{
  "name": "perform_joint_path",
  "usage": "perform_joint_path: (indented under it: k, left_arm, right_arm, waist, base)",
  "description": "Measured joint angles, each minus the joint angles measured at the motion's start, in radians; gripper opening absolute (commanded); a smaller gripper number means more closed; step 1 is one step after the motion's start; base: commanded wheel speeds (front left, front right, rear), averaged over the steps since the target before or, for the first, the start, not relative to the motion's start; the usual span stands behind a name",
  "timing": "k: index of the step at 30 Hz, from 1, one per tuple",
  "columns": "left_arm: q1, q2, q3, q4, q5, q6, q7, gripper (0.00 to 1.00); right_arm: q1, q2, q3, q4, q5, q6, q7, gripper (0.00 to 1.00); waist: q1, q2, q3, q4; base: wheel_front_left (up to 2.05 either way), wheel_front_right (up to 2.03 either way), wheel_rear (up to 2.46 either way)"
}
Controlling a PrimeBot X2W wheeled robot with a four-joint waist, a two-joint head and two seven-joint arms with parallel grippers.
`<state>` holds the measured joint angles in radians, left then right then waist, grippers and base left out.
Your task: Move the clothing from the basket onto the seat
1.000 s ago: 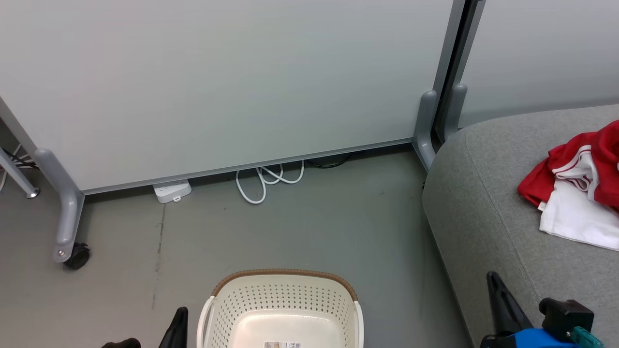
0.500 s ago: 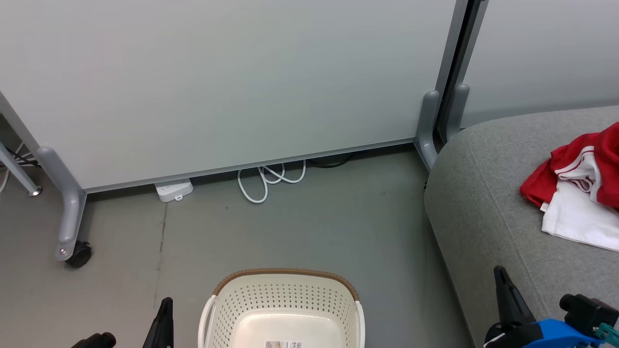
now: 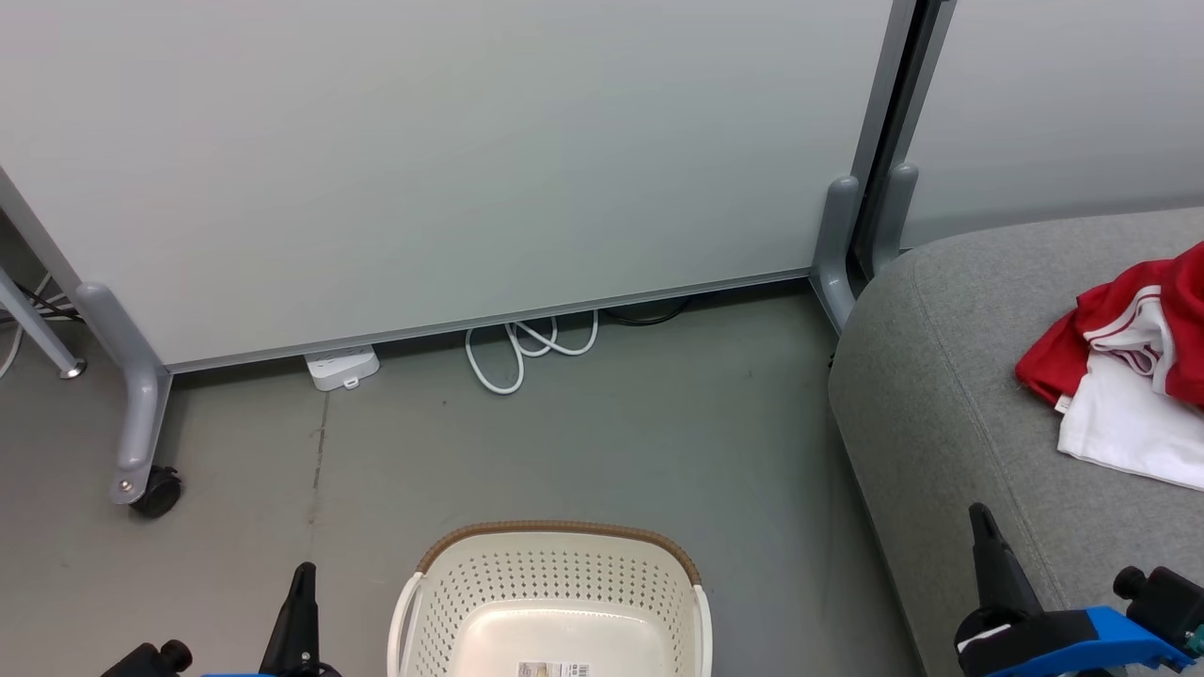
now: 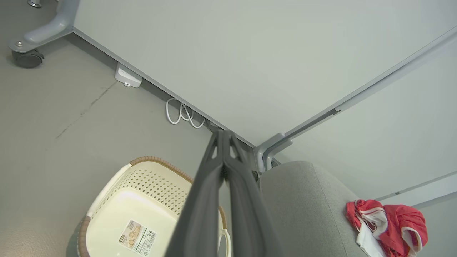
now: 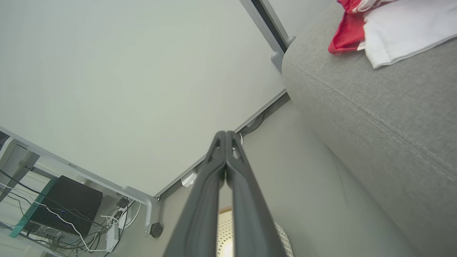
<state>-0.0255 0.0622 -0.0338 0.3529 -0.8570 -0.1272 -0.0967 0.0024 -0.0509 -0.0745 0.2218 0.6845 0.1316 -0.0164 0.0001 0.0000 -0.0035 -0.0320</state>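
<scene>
A pale partition panel [image 3: 451, 160] stands beyond the basket, across bare grey floor [image 3: 611, 442]. To the basket's right, with a strip of floor between, is the grey upholstered seat [image 3: 950, 395]. The perforated cream basket [image 3: 555, 529] holds no garment; a printed label on its bottom is in plain sight.

The clothing [image 3: 1129, 376] lies well to the basket's right, bunched in a red and white heap on top of the seat, so the task looks finished or nearly so. The heap looks light, limp and apt to drape or stretch. If it needed shifting, a thick fold near the striped trim would probably give a surer hold than the flat white edge, where a single layer may slip out.

The left gripper [image 4: 224, 135] hangs just left of the basket, its fingers pressed together on nothing. The right gripper [image 5: 225, 135], right of the basket at the seat's near edge, is likewise closed and empty.

Beyond the basket, at the panel's foot, lie a looped white cable [image 3: 517, 353] and a white power strip [image 3: 340, 367].
</scene>
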Motion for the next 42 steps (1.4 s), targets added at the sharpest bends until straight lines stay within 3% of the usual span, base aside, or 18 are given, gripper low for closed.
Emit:
perform_joint_path:
  k: [42]
  left_arm:
    - [-0.041, -0.008, 0.084, -0.060, -0.426, 0.000, 0.120, 0.00]
  right_arm:
    - [-0.060, 0.000, -0.022, 0.013, 0.524, 0.000, 0.071, 0.00]
  waist:
    - [-0.0001, 0.0000, 0.003, 0.015]
  base:
    - [0.00, 0.00, 0.00]
